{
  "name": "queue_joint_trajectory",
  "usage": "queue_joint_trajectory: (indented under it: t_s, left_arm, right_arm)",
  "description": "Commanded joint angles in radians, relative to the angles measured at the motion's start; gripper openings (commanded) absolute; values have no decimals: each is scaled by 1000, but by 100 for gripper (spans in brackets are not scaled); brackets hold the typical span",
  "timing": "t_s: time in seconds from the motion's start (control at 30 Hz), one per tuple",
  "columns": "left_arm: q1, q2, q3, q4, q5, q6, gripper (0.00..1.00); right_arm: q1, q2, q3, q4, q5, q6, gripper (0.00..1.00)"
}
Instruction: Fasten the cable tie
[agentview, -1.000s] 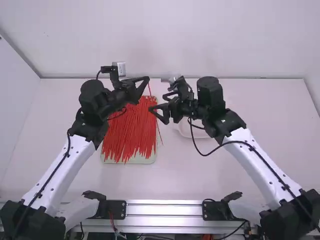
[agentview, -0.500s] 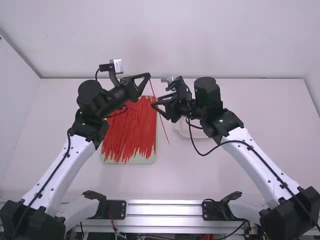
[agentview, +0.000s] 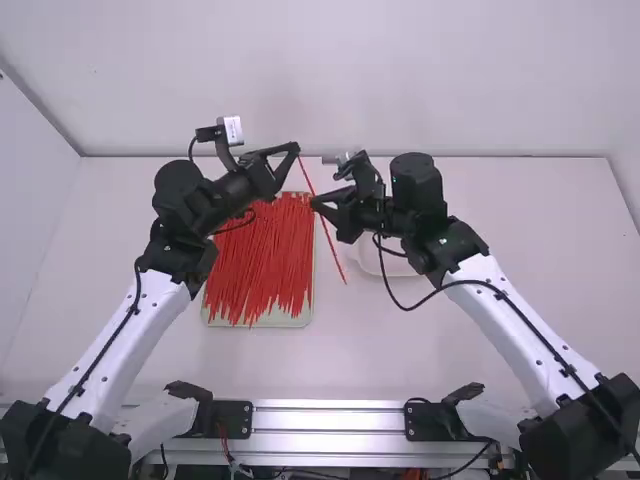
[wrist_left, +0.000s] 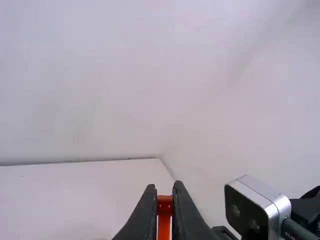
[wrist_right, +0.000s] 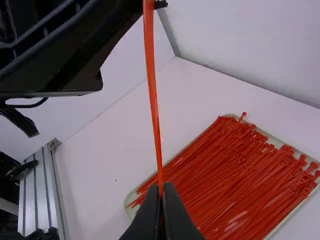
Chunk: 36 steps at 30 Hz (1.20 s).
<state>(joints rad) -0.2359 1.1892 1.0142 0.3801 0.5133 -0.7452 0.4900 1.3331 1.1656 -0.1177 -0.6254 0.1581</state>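
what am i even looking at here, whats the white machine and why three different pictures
This is a robot: a left arm and a right arm, white with black joints, each ending in a black two-finger gripper. The wide picture comes from a fixed camera above and behind them; the other two come from cameras on each wrist, looking along that arm's own fingers. On the white table sits a tray piled with red cable ties. One single cable tie is held in the air: the left gripper is shut on one end, the right gripper farther along.
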Motion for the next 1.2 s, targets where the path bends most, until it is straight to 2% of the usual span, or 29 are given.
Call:
queue_joint_trajectory:
  t_s: [0.0, 0.1, 0.3, 0.33, 0.37, 0.47, 0.5, 0.53, 0.57, 0.6, 0.63, 0.8, 0.97, 1.17]
  left_arm:
    - [-6, 1, -4, 7, -16, 6, 12]
    - [10, 0, 1, 53, 35, 102, 27]
    - [71, 0, 45, 42, 82, 223, 50]
    - [74, 0, 49, 36, 81, 230, 51]
    - [88, 0, 70, 7, 101, 286, 58]
    - [109, 6, 96, -6, 168, 354, 65]
    - [121, 18, 114, -6, 218, 393, 73]
    - [124, 21, 119, -8, 230, 401, 74]
    - [130, 34, 134, -9, 259, 411, 79]
    - [138, 54, 156, -8, 310, 426, 91]
    - [142, 68, 170, -5, 344, 429, 99]
    - [156, 167, 264, 3, 522, 430, 99]
    - [137, 306, 403, 61, 779, 428, 99]
    - [101, 389, 506, 64, 864, 421, 99]
  right_arm:
    - [-18, 2, 13, 11, -2, -1, 0]
    - [-65, 0, 13, 14, -34, -3, 0]
    - [-195, 0, 13, 39, -224, -77, 0]
    - [-203, 0, 13, 42, -238, -82, 0]
    - [-246, 0, 13, 55, -307, -119, 0]
    - [-293, 0, 13, 82, -377, -149, 0]
    - [-320, 0, 13, 95, -406, -166, 0]
    - [-325, 0, 13, 99, -411, -167, 0]
    - [-340, 0, 13, 114, -428, -166, 0]
    - [-354, 0, 13, 130, -450, -168, 0]
    - [-363, 0, 13, 140, -464, -174, 0]
    - [-385, 1, 12, 169, -511, -211, 0]
    - [-385, 2, 11, 189, -512, -239, 0]
    - [-377, 2, 11, 210, -511, -279, 0]
